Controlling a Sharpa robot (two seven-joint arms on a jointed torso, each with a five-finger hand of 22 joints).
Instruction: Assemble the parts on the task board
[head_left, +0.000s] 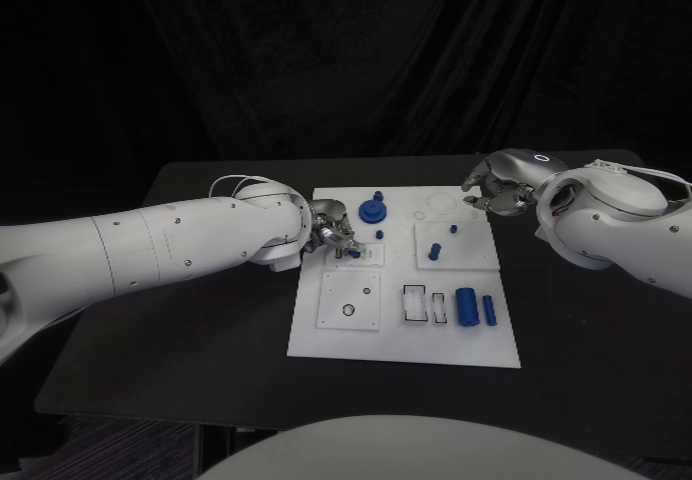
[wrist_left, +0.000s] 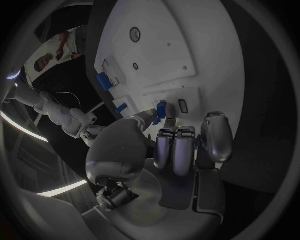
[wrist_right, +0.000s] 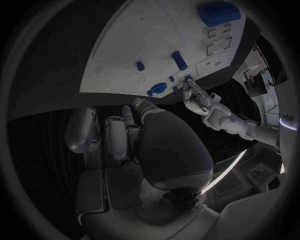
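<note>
The left hand (head_left: 330, 232) sits at the left edge of the white board (head_left: 329, 335), middle-left of the head view, with a small blue peg (head_left: 353, 254) pinched at its fingertips; the left wrist view shows the same peg (wrist_left: 161, 109) upright between thumb and finger, just over a small raised block on the board. Nearest the bottom of the frame, on the board's lower half, a thick blue cylinder (head_left: 466, 304) and a thinner blue rod (head_left: 489, 310) lie side by side, long axes running up the picture. Beyond the left hand stands a round blue knob (head_left: 374, 210). At the upper right, the right hand (head_left: 496, 187) hovers off the board's far corner, fingers curled in; whether it holds anything I cannot tell. The left hand is plainly nearer the peg's seat, which lies directly under its fingertips, so the coming move is likely the left hand opening to release the peg.
</note>
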